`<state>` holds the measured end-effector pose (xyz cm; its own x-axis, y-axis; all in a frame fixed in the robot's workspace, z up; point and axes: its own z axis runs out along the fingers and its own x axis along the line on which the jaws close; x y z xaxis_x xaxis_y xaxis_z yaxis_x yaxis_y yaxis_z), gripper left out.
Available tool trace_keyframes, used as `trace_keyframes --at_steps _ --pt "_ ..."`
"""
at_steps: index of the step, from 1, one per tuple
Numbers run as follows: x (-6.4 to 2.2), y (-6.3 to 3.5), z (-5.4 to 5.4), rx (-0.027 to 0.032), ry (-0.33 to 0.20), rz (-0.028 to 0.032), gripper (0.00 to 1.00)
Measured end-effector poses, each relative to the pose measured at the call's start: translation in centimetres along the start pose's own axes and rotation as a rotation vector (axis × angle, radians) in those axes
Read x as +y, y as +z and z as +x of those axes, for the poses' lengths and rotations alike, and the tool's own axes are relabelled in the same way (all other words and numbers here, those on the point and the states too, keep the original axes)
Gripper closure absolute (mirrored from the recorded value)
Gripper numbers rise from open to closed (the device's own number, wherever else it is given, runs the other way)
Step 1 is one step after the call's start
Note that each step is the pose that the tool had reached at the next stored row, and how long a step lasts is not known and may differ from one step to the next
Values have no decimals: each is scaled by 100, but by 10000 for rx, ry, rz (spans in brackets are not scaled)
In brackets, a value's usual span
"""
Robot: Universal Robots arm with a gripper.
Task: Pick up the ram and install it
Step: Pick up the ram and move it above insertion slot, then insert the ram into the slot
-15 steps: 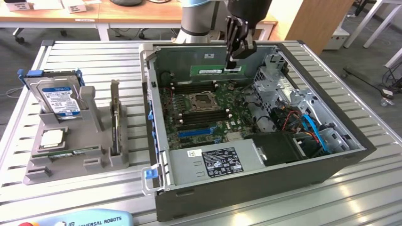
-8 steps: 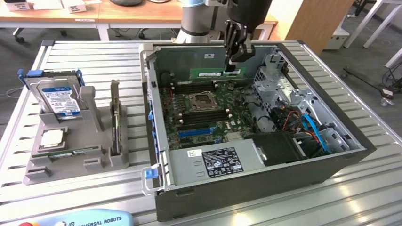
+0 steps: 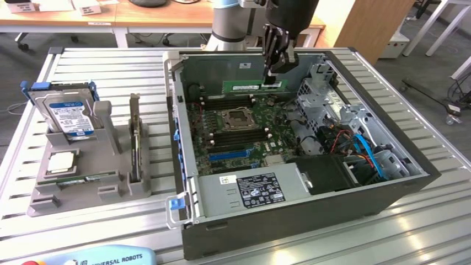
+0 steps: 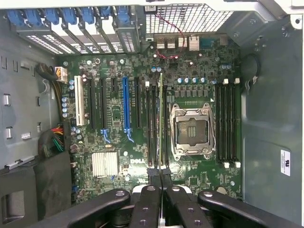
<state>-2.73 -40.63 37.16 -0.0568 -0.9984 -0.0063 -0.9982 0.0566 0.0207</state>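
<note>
Green and narrow, the circuit-board ram stick with small black chips [image 3: 243,86] is pinched at one end by the black two-fingered gripper [image 3: 271,76], whose fingers are drawn narrow on it. It hangs edge-down inside the open dark-grey computer case [image 3: 294,232], near the case's middle, above the green motherboard [image 3: 197,118]. In the wrist view it lines up with the black memory slots [image 4: 152,128] beside the silver processor socket [image 4: 190,130].
</note>
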Motion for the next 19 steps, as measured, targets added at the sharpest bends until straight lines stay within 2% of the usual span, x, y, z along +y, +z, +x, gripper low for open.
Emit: trace_keyframes --at_steps 9,19 --pt "-3 0 57 -1 0 0 88" --pt "-4 18 59 1 -1 -1 88"
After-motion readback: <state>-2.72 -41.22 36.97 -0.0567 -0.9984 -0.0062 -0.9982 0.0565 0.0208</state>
